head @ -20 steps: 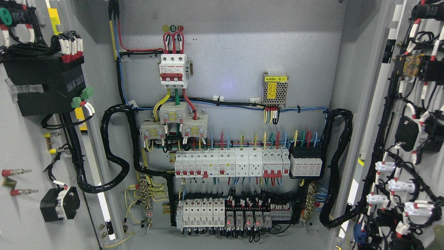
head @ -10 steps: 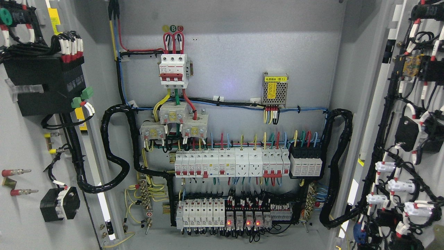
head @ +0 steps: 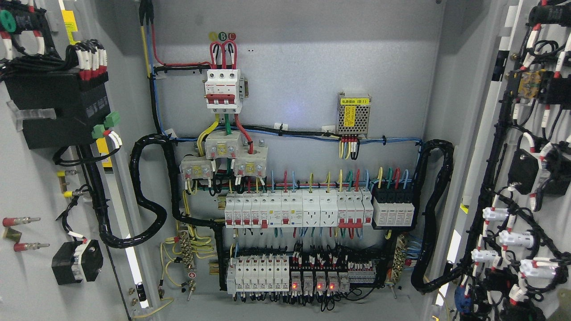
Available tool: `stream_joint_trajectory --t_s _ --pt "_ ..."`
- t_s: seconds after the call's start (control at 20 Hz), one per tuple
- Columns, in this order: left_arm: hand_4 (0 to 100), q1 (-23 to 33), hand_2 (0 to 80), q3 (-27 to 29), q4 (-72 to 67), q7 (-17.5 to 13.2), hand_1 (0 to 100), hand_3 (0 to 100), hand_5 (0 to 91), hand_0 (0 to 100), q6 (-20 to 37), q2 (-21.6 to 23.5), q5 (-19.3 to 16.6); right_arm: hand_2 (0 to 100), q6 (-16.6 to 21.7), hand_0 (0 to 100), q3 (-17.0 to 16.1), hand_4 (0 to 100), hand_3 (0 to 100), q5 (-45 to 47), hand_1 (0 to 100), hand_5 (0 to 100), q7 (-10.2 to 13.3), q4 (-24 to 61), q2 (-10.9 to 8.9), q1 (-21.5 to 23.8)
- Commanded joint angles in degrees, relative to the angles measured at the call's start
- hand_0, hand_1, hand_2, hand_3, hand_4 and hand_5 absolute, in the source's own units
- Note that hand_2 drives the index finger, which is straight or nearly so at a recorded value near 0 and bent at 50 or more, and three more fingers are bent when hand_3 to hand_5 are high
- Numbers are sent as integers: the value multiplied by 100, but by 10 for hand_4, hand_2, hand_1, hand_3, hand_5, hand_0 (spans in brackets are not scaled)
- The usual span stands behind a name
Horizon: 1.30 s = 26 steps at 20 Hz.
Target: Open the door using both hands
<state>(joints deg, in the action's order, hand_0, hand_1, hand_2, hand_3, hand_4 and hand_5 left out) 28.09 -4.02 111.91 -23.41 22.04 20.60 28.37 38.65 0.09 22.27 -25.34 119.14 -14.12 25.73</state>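
- Looking straight into a grey electrical cabinet (head: 294, 67), both doors already swung wide open.
- Left door (head: 31, 187) standing open at the picture's left edge, inner face turned toward the camera, carrying a black box (head: 58, 109) with red-and-white ferruled wires on top and green connectors at its right side.
- Right door (head: 513, 160) standing open at the picture's right edge, inner face crowded with black cable looms and white cylindrical lamp or switch backs (head: 495, 214).
- Showing neither robot hand nor any arm anywhere in the head view, so cannot tell whether fingers are spread, pressed together or pinching anything.
- Sitting high on the back panel, a three-pole breaker (head: 223, 89) with red levers, fed by red wires looping from above.
- Hanging to the right of it, a small perforated metal power supply (head: 353, 113) with a yellow label.
- Running across the middle, a long row of white breakers (head: 294, 209), ending at the right in a black block (head: 395, 209).
- Lying below, a second row of breakers and relays (head: 285, 272), several small red lights glowing.
- Curving down both sides of the panel, thick black corrugated conduit (head: 145, 196).
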Motion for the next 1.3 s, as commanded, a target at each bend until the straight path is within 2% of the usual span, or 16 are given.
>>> stream_joint_trajectory --t_s 0.0,0.15,0.35,0.55,0.65,0.7,0.8,0.95,1.0,1.15,1.25 --pt "0 13 0 858 392 -286 556 0 0 120 63 -188 169 40 -16 0 -509 0 0 154 500 0 3 57 103 -103" --pt "0 48 0 1165 375 -322 556 0 0 120 90 -197 344 40 -33 0 -632 0 0 514 500 0 12 66 112 -138" --pt "0 74 0 1570 357 -340 556 0 0 120 81 -179 661 40 -42 0 -685 0 0 559 500 0 12 57 112 -147" --pt "0 206 0 1798 349 -691 556 0 0 120 81 -188 924 40 -129 0 -694 0 0 681 500 0 3 48 112 -147" --pt "0 259 0 1939 322 -727 556 0 0 120 72 -188 1108 40 -523 0 -694 0 0 1066 500 0 3 57 103 -147" --pt "0 259 0 2018 287 -727 556 0 0 120 72 -188 1144 40 -604 0 -694 0 0 1156 500 0 3 57 103 -147" --pt "0 250 0 2115 130 -753 556 0 0 120 63 -171 1153 40 -614 0 -694 0 0 1183 500 0 3 57 103 -147" --pt "0 215 0 2168 -169 -1217 556 0 0 120 46 -118 1346 40 -605 0 -808 0 0 1200 500 0 -6 57 103 -138" --pt "0 189 0 2264 -222 -1280 556 0 0 120 37 -127 1364 40 -596 0 -808 0 0 1218 500 0 -6 57 111 -147" --pt "0 136 0 2554 -459 -1280 556 0 0 120 28 -109 1416 40 -570 0 -966 0 0 1218 500 0 -6 57 129 -129" --pt "0 83 0 2765 -696 -1289 556 0 0 120 28 -22 1714 40 -561 0 -1019 0 0 1218 500 0 -6 57 199 -121"
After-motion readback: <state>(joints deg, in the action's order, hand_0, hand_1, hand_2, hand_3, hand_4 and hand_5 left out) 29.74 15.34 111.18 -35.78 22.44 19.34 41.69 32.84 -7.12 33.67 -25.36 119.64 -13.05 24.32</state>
